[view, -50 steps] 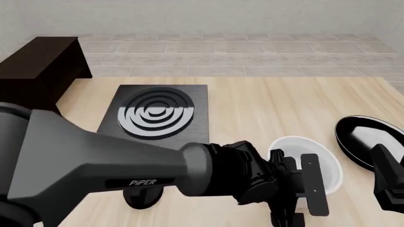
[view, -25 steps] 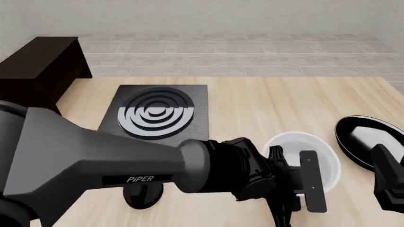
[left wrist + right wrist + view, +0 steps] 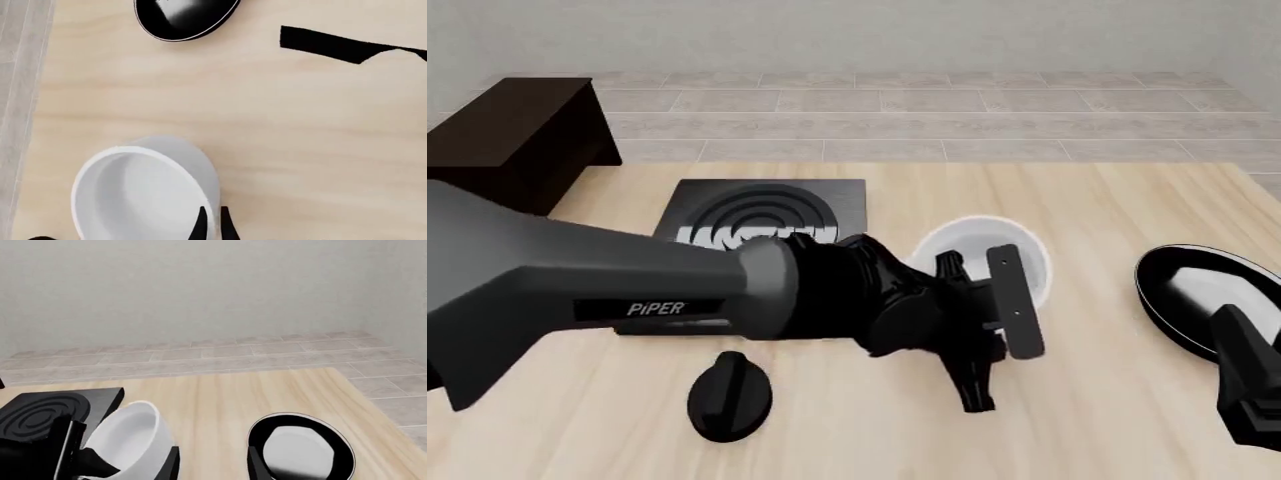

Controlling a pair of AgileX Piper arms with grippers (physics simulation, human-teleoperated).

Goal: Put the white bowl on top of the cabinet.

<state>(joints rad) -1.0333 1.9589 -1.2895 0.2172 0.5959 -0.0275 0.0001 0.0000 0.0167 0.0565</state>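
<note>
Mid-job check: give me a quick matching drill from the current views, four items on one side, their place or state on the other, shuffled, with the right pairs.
Items:
1. white bowl
2. cabinet
3. black-rimmed plate
4. black knob

Places or states:
A. far left corner
B. near table edge, in front of the stove
C. pinched at its rim by the left gripper
D. right side, by the right gripper

Pairs: 1-C, 2-A, 3-D, 4-B
</note>
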